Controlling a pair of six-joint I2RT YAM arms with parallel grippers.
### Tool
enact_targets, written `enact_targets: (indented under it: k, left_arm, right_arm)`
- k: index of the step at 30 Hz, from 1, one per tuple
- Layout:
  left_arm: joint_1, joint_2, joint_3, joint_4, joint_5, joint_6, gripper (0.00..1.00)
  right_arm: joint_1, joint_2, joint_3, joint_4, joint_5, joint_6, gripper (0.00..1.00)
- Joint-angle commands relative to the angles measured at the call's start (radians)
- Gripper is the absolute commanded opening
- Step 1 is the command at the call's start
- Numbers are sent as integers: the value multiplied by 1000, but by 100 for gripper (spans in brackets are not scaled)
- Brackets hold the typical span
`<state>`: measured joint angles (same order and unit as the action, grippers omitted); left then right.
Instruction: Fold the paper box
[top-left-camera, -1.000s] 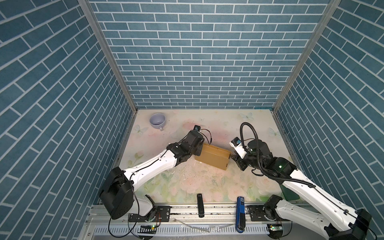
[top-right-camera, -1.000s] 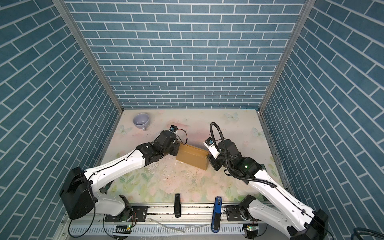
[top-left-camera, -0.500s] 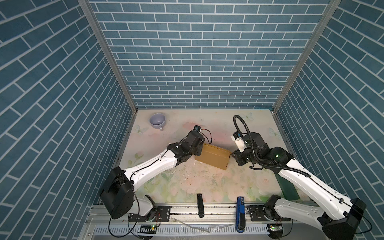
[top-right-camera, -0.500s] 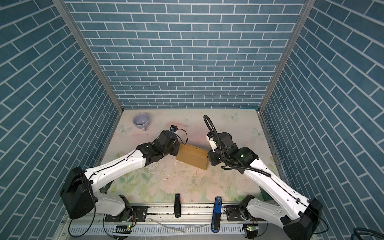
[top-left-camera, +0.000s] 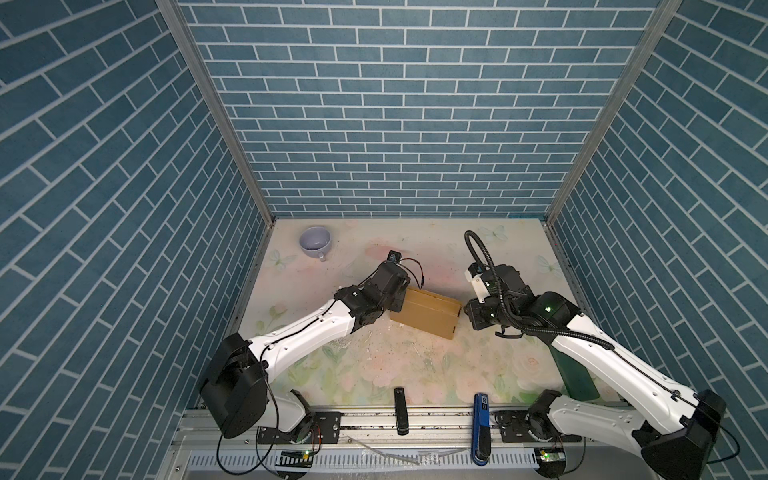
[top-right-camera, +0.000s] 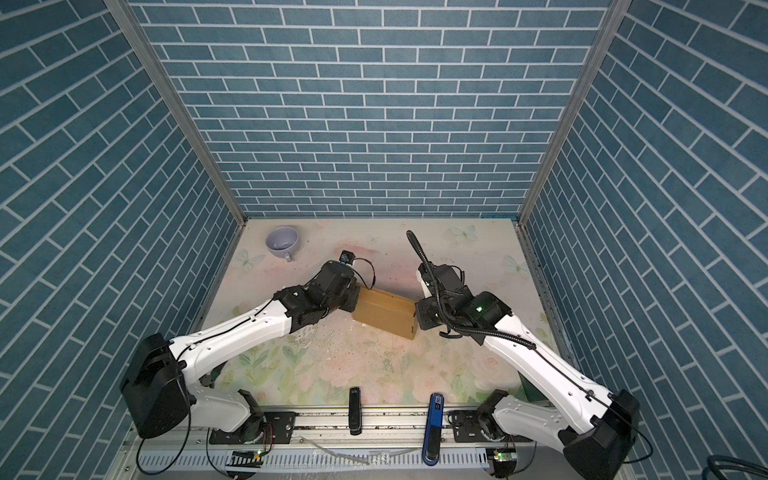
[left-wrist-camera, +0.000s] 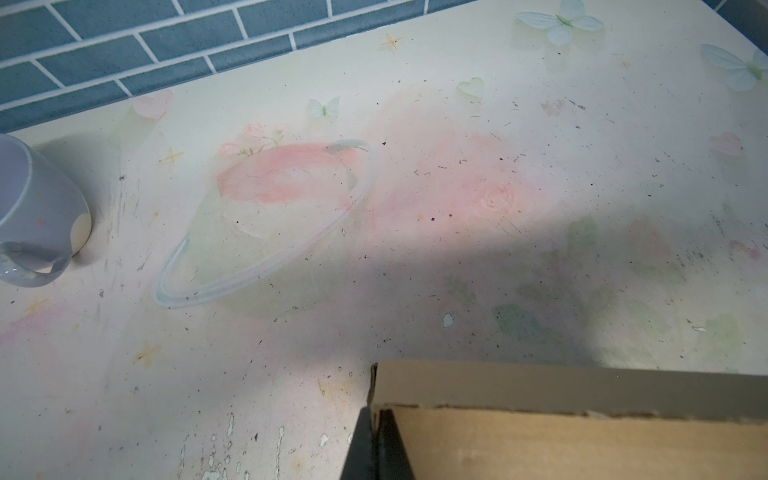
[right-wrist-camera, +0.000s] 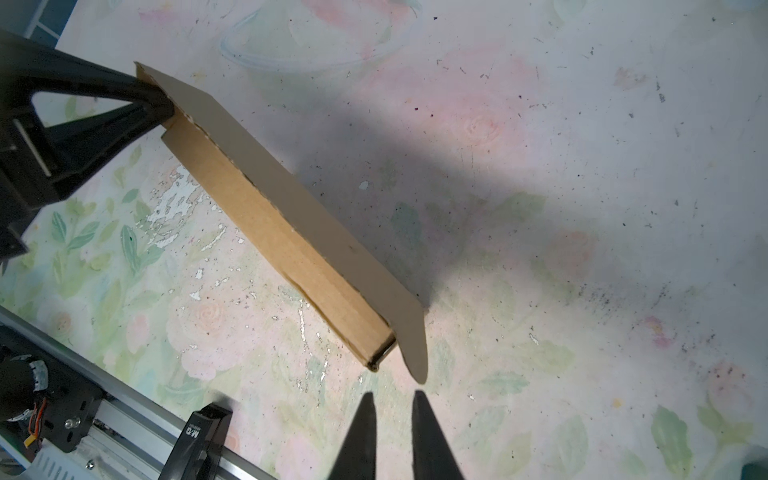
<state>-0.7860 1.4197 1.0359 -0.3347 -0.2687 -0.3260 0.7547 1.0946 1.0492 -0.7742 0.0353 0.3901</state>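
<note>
The box (top-left-camera: 426, 311) is pictured near the middle of the table (top-left-camera: 374, 374), its top face closed over in both top views and well apart from the mug (top-left-camera: 315, 243) at the far corner. Its left end is pinched by the left hand (left-wrist-camera: 375, 415), whose fingers are pressed onto a thin upright wall at the corner. The right hand (right-wrist-camera: 392, 399) is held just short of the opposite end, its fingers parted by a narrow gap with nothing between them. A rounded flap (right-wrist-camera: 415, 349) is shown jutting past that end, beside a dark opening at the box's corner; whether its tip rests on the table cannot be made out. Most of the folding is judged done, and the step in hand is taken to be the tucking of this flap. For that to be done well, the box should be braced by the left hand so that it is not pushed about. The flap should be met near its crease rather than at its tip, bent round the corner and eased into the opening. A light, square push is advised, since thin card can be buckled, or the closed top sprung, when pressed askew.
</note>
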Motion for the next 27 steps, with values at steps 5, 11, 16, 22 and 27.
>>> enact_targets:
  k: [5, 11, 16, 22, 27]
  left_arm:
    - [-6, 8, -5, -67, -8, 0, 0]
    - [-6, 6, -7, -67, -7, -1, 0]
    - [-6, 6, -7, -67, -7, 0, 0]
    - [-6, 5, -7, -67, -7, 1, 0]
    - [-5, 5, -5, -66, -6, 1, 0]
  right_arm:
    - [5, 30, 11, 1, 58, 30, 22]
    - [5, 57, -3, 38, 40, 26, 24]
    - [5, 84, -6, 69, 18, 26, 23]
    - [5, 99, -5, 87, 5, 33, 17]
    - [5, 102, 3, 93, -19, 48, 13]
